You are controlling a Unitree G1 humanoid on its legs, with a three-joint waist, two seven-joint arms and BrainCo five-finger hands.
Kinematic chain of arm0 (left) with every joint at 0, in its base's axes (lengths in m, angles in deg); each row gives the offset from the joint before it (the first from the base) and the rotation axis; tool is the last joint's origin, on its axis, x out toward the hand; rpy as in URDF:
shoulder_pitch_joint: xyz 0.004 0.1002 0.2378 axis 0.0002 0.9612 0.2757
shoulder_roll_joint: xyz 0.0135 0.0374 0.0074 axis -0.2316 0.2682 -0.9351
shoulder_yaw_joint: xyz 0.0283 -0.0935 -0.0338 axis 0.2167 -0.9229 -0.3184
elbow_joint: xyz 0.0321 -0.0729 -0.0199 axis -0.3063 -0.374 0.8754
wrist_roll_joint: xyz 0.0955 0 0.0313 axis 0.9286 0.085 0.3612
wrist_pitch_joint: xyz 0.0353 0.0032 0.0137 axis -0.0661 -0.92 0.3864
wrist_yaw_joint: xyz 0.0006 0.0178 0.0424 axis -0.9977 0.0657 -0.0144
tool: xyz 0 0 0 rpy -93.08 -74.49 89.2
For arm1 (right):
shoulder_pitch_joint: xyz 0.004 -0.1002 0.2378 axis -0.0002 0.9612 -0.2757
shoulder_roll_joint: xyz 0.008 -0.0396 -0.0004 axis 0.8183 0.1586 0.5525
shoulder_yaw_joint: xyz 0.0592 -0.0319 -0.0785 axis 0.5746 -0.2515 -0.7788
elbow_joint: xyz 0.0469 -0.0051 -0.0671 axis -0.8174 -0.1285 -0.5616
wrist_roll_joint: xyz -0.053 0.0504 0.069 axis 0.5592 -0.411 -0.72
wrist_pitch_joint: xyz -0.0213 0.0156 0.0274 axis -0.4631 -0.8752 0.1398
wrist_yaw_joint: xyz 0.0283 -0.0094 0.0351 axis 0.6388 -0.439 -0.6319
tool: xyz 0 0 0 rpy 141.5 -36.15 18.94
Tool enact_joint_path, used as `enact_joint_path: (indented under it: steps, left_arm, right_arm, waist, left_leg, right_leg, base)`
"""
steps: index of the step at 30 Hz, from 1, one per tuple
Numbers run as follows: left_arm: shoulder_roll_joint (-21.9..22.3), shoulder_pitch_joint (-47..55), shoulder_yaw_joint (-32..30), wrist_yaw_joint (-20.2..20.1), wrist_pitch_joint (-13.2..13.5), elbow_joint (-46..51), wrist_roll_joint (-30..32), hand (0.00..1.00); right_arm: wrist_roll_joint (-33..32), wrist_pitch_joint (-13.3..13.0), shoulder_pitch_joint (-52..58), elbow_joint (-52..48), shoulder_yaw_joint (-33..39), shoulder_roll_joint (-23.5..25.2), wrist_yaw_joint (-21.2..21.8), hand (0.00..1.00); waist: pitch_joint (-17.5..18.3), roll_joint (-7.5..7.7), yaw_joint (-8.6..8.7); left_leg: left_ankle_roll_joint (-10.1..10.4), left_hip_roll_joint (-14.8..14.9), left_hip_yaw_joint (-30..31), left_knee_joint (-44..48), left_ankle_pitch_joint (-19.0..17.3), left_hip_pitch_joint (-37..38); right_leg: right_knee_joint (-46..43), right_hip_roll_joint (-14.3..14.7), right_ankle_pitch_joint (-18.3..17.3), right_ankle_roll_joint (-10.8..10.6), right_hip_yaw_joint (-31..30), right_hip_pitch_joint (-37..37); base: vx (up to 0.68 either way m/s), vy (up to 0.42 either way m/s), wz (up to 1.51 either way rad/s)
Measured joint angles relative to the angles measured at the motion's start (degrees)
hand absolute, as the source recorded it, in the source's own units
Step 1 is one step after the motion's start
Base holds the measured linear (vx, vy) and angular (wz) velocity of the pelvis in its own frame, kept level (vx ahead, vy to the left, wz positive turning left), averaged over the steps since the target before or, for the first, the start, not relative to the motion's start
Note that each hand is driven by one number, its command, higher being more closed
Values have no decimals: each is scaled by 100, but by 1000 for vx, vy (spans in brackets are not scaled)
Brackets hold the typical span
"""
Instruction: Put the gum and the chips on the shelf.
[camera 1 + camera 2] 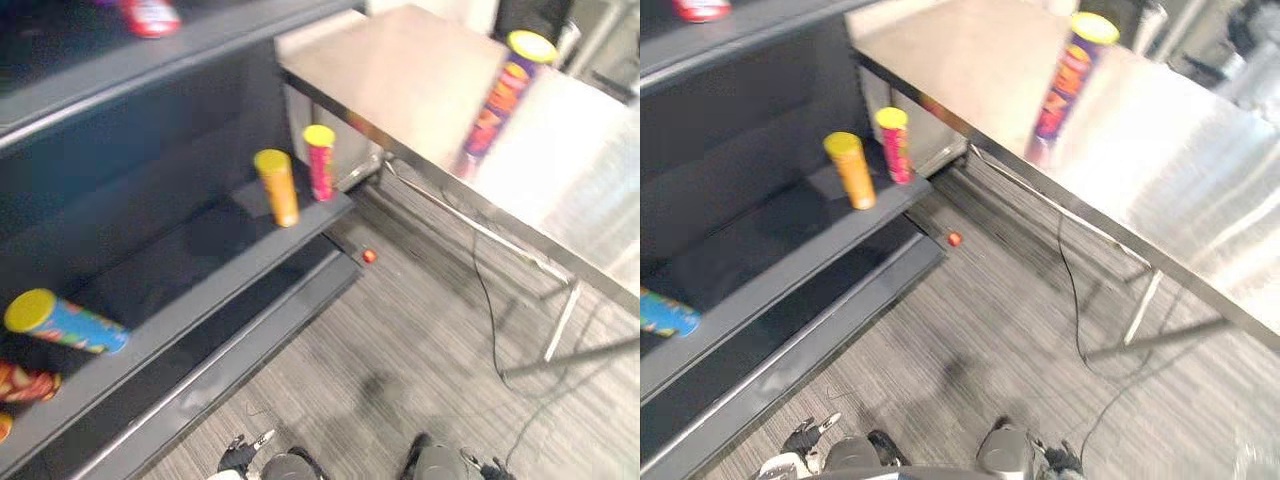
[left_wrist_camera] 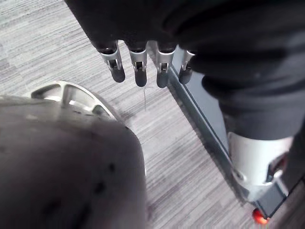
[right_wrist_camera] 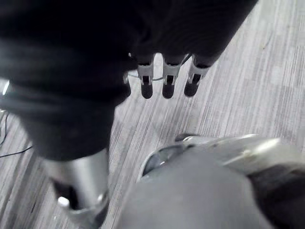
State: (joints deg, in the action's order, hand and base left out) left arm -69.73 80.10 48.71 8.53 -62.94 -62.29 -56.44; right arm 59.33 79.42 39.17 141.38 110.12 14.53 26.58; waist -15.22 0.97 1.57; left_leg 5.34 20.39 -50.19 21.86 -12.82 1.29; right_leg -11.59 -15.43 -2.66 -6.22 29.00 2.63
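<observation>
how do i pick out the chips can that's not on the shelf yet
Look at the shiny steel table right of the dark shelf. One tall can stands upright on it, alone. Its body is purple under a yellow lid, unlike the orange can and the pink can on the shelf.

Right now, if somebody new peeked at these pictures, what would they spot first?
Probably the tall purple chips can, standing alone on the shiny metal table. Next, the orange can and the pink can upright together at the end of the dark shelf, with a blue can standing further along. The left hand and the right hand hang open above the carpet, holding nothing.
</observation>
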Motion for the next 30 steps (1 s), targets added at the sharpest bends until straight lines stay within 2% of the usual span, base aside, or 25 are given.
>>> enact_joint_path:
  steps: [2, 3, 6, 10, 14, 16, 18, 19, 20, 21, 22, 24, 25, 28, 29, 30]
  left_arm:
    - [48, 8, 1, 0, 5, -10, -1, 0]
    - [62, 8, -7, -1, 4, -8, -3, 0]
    - [112, -46, -19, -13, 6, 6, -9, 0]
    - [156, -109, -25, 10, 2, 28, 8, 0]
    - [235, -105, -125, 17, -6, 77, 70, 0]
    - [337, -105, -248, 17, -6, 98, 67, 0]
    - [410, -124, -409, 14, 0, 144, -24, 0]
    - [421, -123, -467, 17, -1, 176, -183, 0]
    - [443, -121, -491, 17, 3, 188, -251, 0]
    - [436, -103, -502, 40, 68, 231, -462, 0]
    - [477, -108, -455, 44, 126, 259, -629, 0]
    - [577, -119, -295, 16, 159, 380, -668, 0]
    - [578, -112, -225, 4, 172, 383, -668, 0]
    - [591, -102, -225, 4, 193, 355, -664, 0]
    - [602, -111, -227, -1, 185, 340, -671, 0]
    - [593, -126, -222, -3, 196, 333, -635, 0]
  right_arm:
    - [0, 10, 9, 23, -33, -41, -14, 0]
    - [5, 9, -7, 20, -84, -59, -13, 0]
    - [12, -2, -51, 21, -183, -102, -7, 0]
    - [14, -8, -76, 1, -148, -105, -15, 0]
    - [3, -12, -163, 1, -1, -101, -20, 0]
    - [-14, -29, -164, 14, 30, -102, -48, 0]
    - [-46, -36, -166, 75, 28, -96, -71, 0]
    - [-52, -44, -168, 71, 26, -106, -101, 0]
    - [-53, -49, -164, 70, 17, -113, -110, 0]
    - [-58, -53, -153, 70, -4, -124, -117, 0]
    - [-62, -52, -164, 75, -7, -168, -124, 0]
    - [-102, -55, -196, 102, 9, -303, -130, 0]
    - [-102, -53, -201, 138, 10, -349, -128, 0]
    - [-100, -57, -167, 168, 29, -371, -126, 0]
    - [-99, -58, -165, 169, 30, -376, -124, 0]
    - [-98, -58, -156, 164, 28, -297, -123, 0]
  waist:
    - [16, -60, -10]
    - [33, -71, -6]
    - [32, -70, 12]
    - [28, -67, 55]
    - [3, -97, 204]
    - [-8, -100, 278]
    - [-74, -85, 247]
    - [-140, -111, 219]
    - [-174, -117, 203]
    - [-231, -85, 146]
    - [-254, -109, 119]
    - [-286, -170, 115]
    - [-296, -189, 79]
    - [-250, -294, -50]
    - [-249, -337, -58]
    - [-218, -282, -103]
  left_leg:
    - [102, 143, -130, -76, 137, 169]
    - [183, 151, -164, -191, 229, 222]
    - [214, 85, -177, -456, 461, 283]
    - [161, -180, -129, -842, 723, 158]
    - [110, -325, -96, -964, 847, 109]
    - [110, -251, -91, -799, 847, 101]
    - [110, 39, -82, -217, 846, 85]
    - [45, 311, 154, 315, 887, 71]
    - [-66, 401, 485, 581, 958, 16]
    - [-330, 440, 1401, 1096, 1117, -268]
    - [-42, 156, 2405, 1241, 793, -604]
    - [175, -425, 3259, 937, 392, -858]
    - [228, -657, 3446, 574, 357, -935]
    - [250, -813, 3909, -713, 464, -898]
    - [242, -821, 4042, -791, 646, -909]
    - [173, -913, 4059, -762, 607, -820]
  right_leg:
    - [0, 195, -7, 15, -141, -2]
    - [1, 280, -31, 56, -162, -4]
    - [43, 336, -43, 75, -161, 39]
    - [-227, 155, -132, 176, -148, 346]
    - [-619, -2, -301, 224, -166, 579]
    - [-729, -24, -424, 242, -212, 615]
    - [-764, 37, -587, 304, -321, 588]
    - [-766, 159, -611, 345, -474, 506]
    - [-770, 242, -629, 375, -577, 454]
    - [-740, 330, -655, 421, -798, 388]
    - [-673, 369, -656, 433, -1052, 380]
    - [-546, 380, -628, 476, -1303, 374]
    - [-474, 419, -628, 476, -1439, 347]
    - [-342, 702, -586, 404, -1735, 309]
    - [-352, 767, -554, 352, -1811, 307]
    - [-293, 754, -481, 237, -2028, 256]
  base:
    - [-18, -191, -52]
    - [-33, -124, -23]
    - [-33, -114, -6]
    - [-77, -25, 9]
    - [-55, -25, 5]
    - [-54, -67, -3]
    - [-50, -104, -37]
    - [-24, -99, -62]
    - [-30, -144, -82]
    - [-6, -113, -85]
    - [34, -56, -79]
    - [74, 56, -74]
    - [65, 65, -72]
    - [99, 135, -89]
    - [160, 234, -86]
    - [152, 180, -44]
